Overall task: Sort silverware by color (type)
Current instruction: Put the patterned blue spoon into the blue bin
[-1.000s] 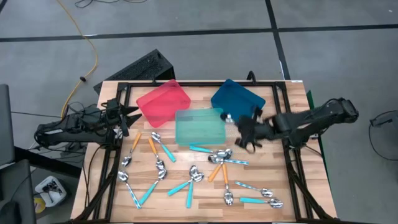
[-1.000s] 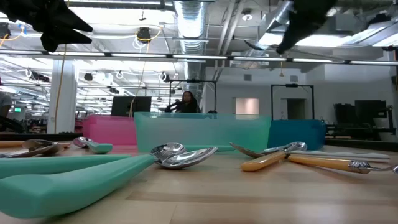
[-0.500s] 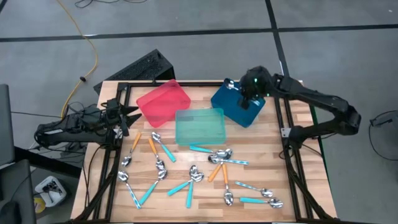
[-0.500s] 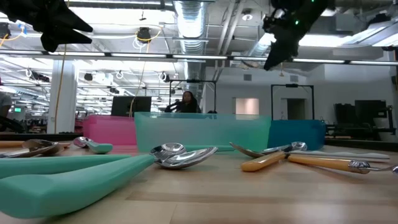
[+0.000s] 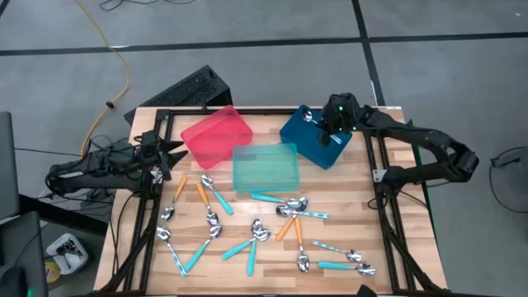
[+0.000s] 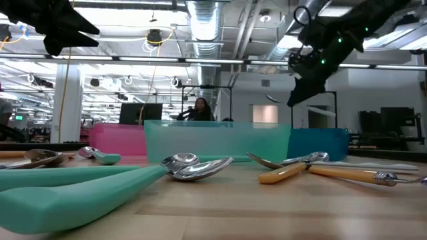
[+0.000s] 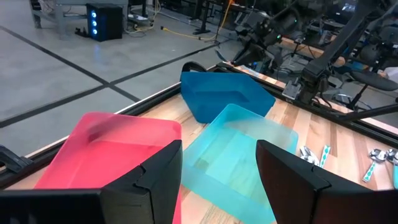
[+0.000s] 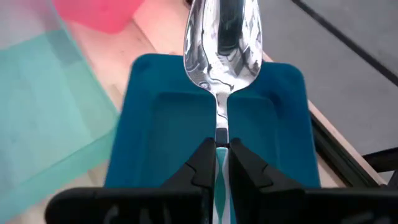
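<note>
Clamped on a spoon (image 8: 222, 46), the right gripper (image 5: 330, 130) hangs over the blue tray (image 5: 301, 136); the left gripper (image 5: 169, 152) waits spread at the wooden table's (image 5: 272, 276) edge. Other spoons (image 5: 252, 235) lie scattered before the red tray (image 5: 216, 134) and teal tray (image 5: 264, 167). Beyond, a workshop and a half-hidden person (image 6: 199, 107).

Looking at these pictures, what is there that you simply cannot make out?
- Right wrist view: the held spoon shows its bowl, but its handle is mostly hidden between the right gripper fingers, so its colour is uncertain.
- High view: the blue tray is partly covered by the right arm, hiding its inside.
- Low view: the red tray interior is hidden by its wall.
- Low view: the person behind is too small.
</note>
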Controlling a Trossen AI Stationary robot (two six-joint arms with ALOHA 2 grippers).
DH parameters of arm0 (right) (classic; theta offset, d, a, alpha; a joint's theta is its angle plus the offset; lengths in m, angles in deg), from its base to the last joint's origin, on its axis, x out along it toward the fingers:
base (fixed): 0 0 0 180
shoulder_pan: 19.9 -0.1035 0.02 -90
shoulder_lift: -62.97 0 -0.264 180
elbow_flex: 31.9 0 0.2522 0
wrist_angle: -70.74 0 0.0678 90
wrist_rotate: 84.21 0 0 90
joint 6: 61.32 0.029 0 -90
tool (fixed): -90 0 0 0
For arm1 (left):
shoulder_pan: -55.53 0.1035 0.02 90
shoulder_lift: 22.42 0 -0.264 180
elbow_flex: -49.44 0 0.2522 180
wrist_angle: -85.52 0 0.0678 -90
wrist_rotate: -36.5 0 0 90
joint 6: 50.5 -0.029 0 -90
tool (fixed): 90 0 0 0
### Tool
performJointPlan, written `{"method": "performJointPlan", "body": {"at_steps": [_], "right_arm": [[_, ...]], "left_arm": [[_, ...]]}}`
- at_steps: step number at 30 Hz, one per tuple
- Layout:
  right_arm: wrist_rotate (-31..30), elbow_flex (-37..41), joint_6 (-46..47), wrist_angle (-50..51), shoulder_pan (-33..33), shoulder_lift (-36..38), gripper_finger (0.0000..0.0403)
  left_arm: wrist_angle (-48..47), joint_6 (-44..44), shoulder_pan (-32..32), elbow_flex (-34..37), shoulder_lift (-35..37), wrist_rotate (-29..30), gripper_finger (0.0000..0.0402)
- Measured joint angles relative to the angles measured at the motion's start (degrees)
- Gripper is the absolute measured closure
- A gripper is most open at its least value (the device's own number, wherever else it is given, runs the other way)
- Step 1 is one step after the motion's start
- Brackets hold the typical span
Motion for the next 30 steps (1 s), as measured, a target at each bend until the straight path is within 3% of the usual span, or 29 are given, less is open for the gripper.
{"method": "performJointPlan", "body": {"at_steps": [5,11,22,30], "right_arm": [[-0.1,2.9,0.8,-5.5,0.0,-0.9,0.0354],[-0.1,2.5,3.7,-8.1,-0.5,-7.9,0.0354],[-0.1,-11.6,5.4,8.3,-2.4,-19.5,0.0354],[0.5,-11.1,7.8,14.3,-4.9,-20.2,0.0354]], "left_arm": [[0.0,0.4,0.0,0.0,0.0,0.0,0.0212],[0.0,0.4,0.0,0.0,0.0,0.2,0.0212],[0.0,0.4,0.0,0.0,0.0,0.3,0.0212],[0.0,0.4,0.0,0.0,0.0,0.3,0.0212]]}}
